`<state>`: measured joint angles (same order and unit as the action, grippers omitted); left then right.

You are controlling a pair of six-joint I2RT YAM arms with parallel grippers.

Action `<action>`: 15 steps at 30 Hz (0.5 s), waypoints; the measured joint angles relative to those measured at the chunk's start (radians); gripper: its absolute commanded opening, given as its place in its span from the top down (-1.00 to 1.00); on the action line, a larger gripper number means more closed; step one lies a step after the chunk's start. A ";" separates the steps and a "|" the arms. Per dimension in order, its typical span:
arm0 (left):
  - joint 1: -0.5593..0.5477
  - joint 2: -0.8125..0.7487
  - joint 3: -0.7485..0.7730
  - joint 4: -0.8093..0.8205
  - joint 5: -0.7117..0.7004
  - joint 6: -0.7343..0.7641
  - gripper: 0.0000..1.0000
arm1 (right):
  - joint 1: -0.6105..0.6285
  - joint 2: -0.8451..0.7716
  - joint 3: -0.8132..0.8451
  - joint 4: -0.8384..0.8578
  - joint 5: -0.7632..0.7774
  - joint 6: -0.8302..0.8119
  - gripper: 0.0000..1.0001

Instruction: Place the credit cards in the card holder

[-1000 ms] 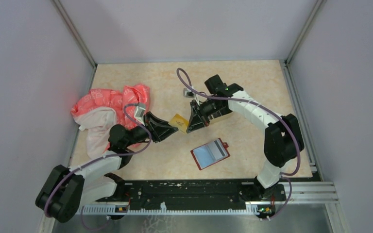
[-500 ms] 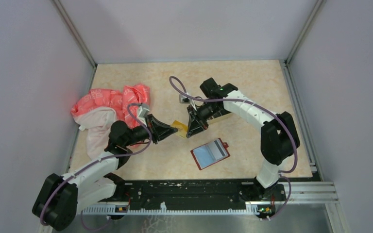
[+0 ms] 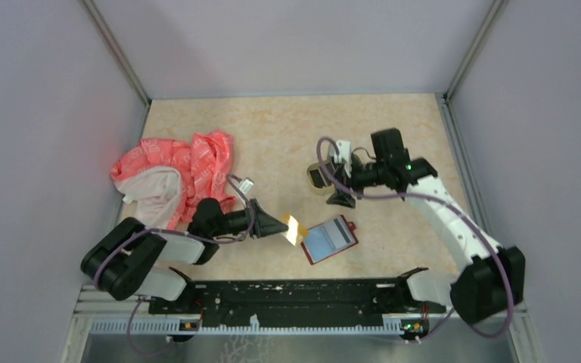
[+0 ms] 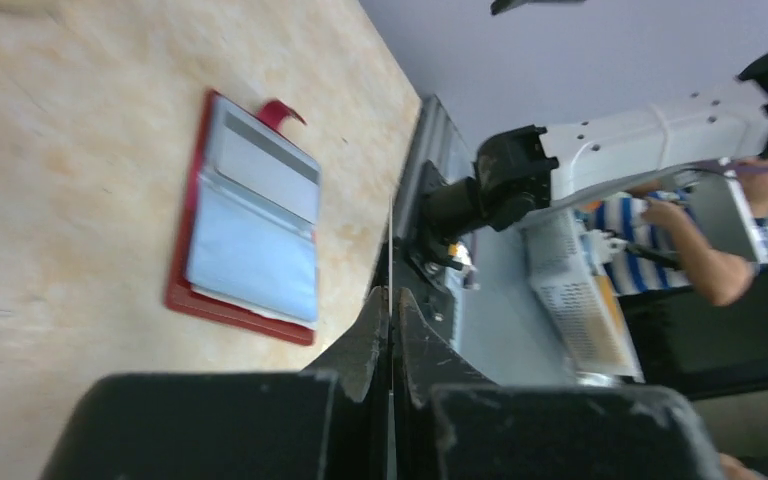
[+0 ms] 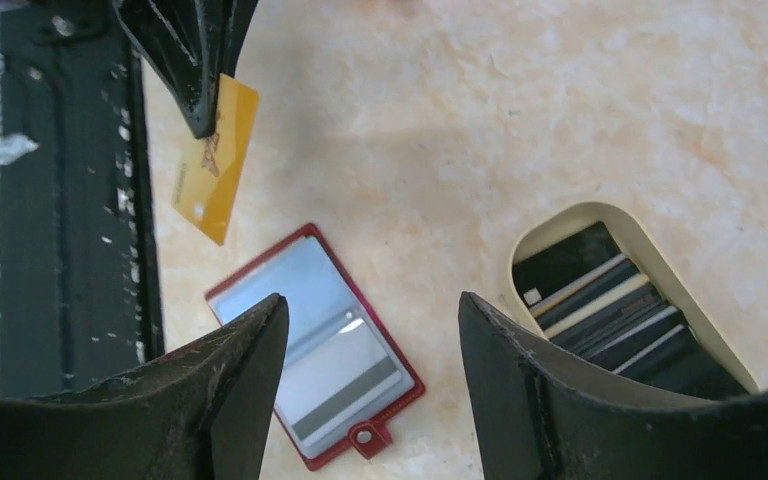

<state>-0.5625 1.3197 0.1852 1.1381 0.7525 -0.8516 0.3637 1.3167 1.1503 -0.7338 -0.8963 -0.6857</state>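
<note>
One second ago the two hands met over the middle of the surface (image 3: 272, 128) with the gold card between them; now they are well apart. The left hand (image 3: 280, 224) has moved to the near side and is closed tight on the gold card (image 3: 296, 229), which it holds alone by one end. The free end of the card points to the right, just beside the left edge of the card holder (image 3: 330, 239). From the left wrist view the card is seen only edge-on, as a thin line between the two closed fingers (image 4: 365, 340). The card does not touch the surface. The right hand (image 3: 341, 200) has let go of the card and has drawn back to the right and a little farther away. Its jaws stand apart and have nothing between them, and it hangs near the oval tan tray (image 5: 600, 215), where several dark cards (image 5: 610, 310) with pale stripes lie stacked. The card holder has not moved: it lies open and flat in the near part of the surface, right of the middle, with a pale blue and a grey face inside and its snap tab on the far right corner. The pink cloth (image 3: 174, 170) lies at the left side as before.
</note>
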 measured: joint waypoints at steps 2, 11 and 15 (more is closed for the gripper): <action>-0.047 0.113 0.006 0.084 0.000 -0.057 1.00 | 0.001 -0.116 -0.132 0.081 0.064 -0.017 -0.29; -0.174 0.452 0.092 0.336 -0.068 -0.212 1.00 | -0.040 -0.090 -0.268 0.120 0.198 -0.055 -0.27; -0.214 0.563 0.123 0.373 -0.104 -0.266 1.00 | -0.042 0.033 -0.178 0.051 0.216 -0.084 -0.27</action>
<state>-0.7769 1.8824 0.3084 1.5112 0.6483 -1.1179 0.3214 1.3495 0.9726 -0.6827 -0.6807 -0.7692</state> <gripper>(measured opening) 0.008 0.636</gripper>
